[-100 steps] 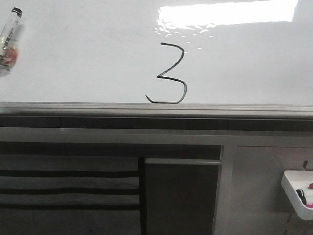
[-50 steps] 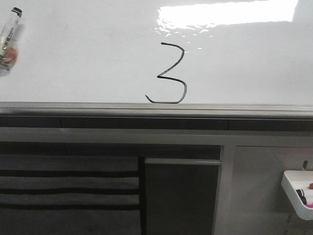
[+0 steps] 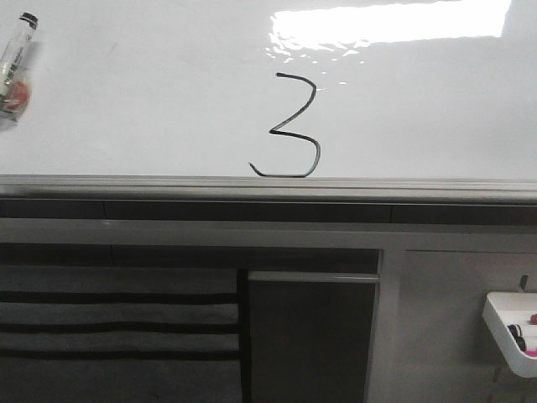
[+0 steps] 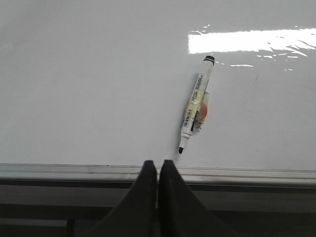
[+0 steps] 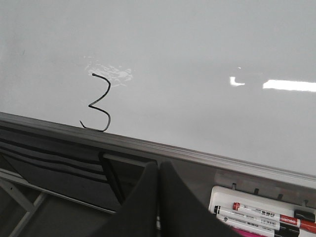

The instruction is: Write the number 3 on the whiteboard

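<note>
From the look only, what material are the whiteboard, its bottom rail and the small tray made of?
The whiteboard looks like a glossy coated panel: a bright rectangular glare mirrors on it. The bottom rail seems brushed grey metal, perhaps aluminium, with fine lengthwise ridges. The small tray looks like smooth white moulded plastic with rounded edges, though this is uncertain.

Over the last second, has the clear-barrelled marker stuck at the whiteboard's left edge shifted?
No. The clear-barrelled, black-capped marker keeps its place against the large glossy whiteboard's grey bottom rail and the hand-drawn black 3.

The whiteboard carries the number 3 just above its rail, a marker well left
</note>
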Controlling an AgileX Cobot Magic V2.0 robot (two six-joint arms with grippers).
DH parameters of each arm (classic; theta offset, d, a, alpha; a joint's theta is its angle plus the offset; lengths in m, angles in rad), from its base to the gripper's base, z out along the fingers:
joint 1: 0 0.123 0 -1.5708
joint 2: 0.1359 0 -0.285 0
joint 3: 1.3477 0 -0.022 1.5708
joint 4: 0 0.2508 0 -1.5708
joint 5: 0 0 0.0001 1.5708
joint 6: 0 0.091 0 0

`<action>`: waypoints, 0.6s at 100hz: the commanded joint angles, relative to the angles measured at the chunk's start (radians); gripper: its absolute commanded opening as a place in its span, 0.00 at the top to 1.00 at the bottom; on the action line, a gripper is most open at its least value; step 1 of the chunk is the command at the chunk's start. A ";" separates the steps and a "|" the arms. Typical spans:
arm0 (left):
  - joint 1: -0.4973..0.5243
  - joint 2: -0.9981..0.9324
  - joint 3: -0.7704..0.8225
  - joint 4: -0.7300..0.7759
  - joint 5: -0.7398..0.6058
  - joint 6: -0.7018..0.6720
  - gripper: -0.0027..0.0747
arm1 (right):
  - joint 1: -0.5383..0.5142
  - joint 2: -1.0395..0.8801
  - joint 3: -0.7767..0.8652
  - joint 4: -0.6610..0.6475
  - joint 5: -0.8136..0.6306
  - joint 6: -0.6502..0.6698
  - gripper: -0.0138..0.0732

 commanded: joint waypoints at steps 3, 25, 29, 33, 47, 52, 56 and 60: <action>0.002 -0.031 0.003 0.001 -0.070 -0.010 0.99 | -0.006 0.014 -0.026 -0.018 -0.079 -0.001 0.93; 0.002 -0.031 0.003 0.001 -0.070 -0.010 0.99 | -0.008 0.012 -0.024 -0.018 -0.079 -0.001 0.93; 0.002 -0.031 0.003 0.001 -0.070 -0.010 0.99 | -0.014 0.003 -0.020 -0.018 -0.079 -0.001 0.93; 0.002 -0.031 0.003 0.001 -0.070 -0.010 0.99 | -0.024 -0.006 -0.007 -0.018 -0.085 -0.001 0.93; 0.002 -0.031 0.003 0.001 -0.070 -0.010 0.99 | -0.127 -0.062 0.064 -0.018 -0.130 -0.001 0.93; 0.002 -0.031 0.003 0.001 -0.070 -0.010 0.99 | -0.179 -0.096 0.108 -0.018 -0.192 -0.001 0.93; 0.002 -0.031 0.003 0.001 -0.070 -0.010 0.99 | -0.222 -0.120 0.152 -0.018 -0.258 -0.001 0.93; 0.002 -0.031 0.003 0.001 -0.070 -0.010 0.99 | -0.263 -0.151 0.202 -0.018 -0.314 -0.001 0.93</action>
